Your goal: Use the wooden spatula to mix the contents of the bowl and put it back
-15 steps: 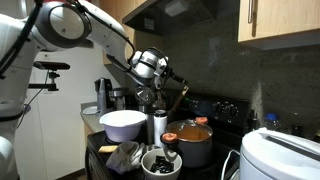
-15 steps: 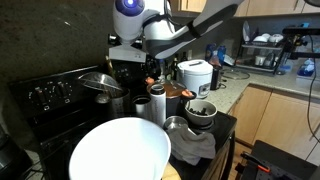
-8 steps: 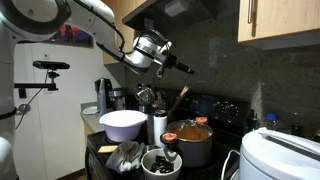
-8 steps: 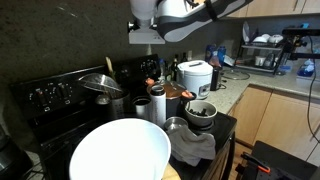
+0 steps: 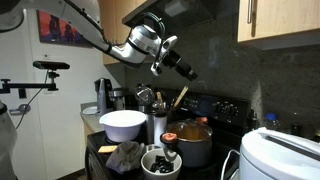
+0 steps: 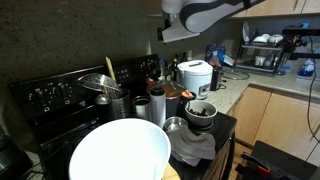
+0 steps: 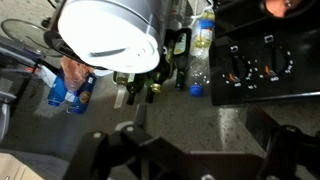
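The wooden spatula [image 5: 181, 97] stands leaning in a steel holder at the back of the stove, and its blade sticks up in an exterior view [image 6: 109, 68]. The small white bowl with dark contents [image 5: 160, 162] sits at the stovetop's front and shows in both exterior views [image 6: 200, 110]. My gripper [image 5: 182, 69] is raised high above the stove, well clear of both. In the wrist view its fingers [image 7: 190, 160] are wide apart with nothing between them. In an exterior view the arm [image 6: 205, 12] is at the top edge.
A large white mixing bowl [image 5: 123, 123] [image 6: 120, 150] [image 7: 105, 35] is nearby. A steel pot with orange contents [image 5: 190, 142] stands beside the small bowl. There is also a white rice cooker [image 5: 280, 155] [image 6: 192, 75], a grey cloth [image 6: 190, 147], bottles and the stove controls [image 7: 262, 65].
The arm has lifted up and swung away from the utensil holder. The spatula stays in the holder. The gripper is empty.
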Controlling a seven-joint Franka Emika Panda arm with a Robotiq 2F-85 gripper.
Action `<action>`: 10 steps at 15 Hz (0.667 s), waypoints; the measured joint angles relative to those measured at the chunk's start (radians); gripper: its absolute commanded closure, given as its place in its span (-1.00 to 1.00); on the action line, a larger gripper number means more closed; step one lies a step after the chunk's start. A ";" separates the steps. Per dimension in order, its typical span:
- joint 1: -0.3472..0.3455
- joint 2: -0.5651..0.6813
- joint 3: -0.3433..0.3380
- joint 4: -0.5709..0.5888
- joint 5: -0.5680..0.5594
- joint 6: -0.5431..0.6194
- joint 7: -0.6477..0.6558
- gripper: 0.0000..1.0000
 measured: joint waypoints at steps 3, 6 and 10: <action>-0.019 -0.079 -0.007 -0.096 0.062 -0.063 -0.071 -1.00; -0.024 -0.163 -0.007 -0.204 0.110 -0.119 -0.121 -1.00; -0.024 -0.271 -0.005 -0.344 0.173 -0.150 -0.175 -1.00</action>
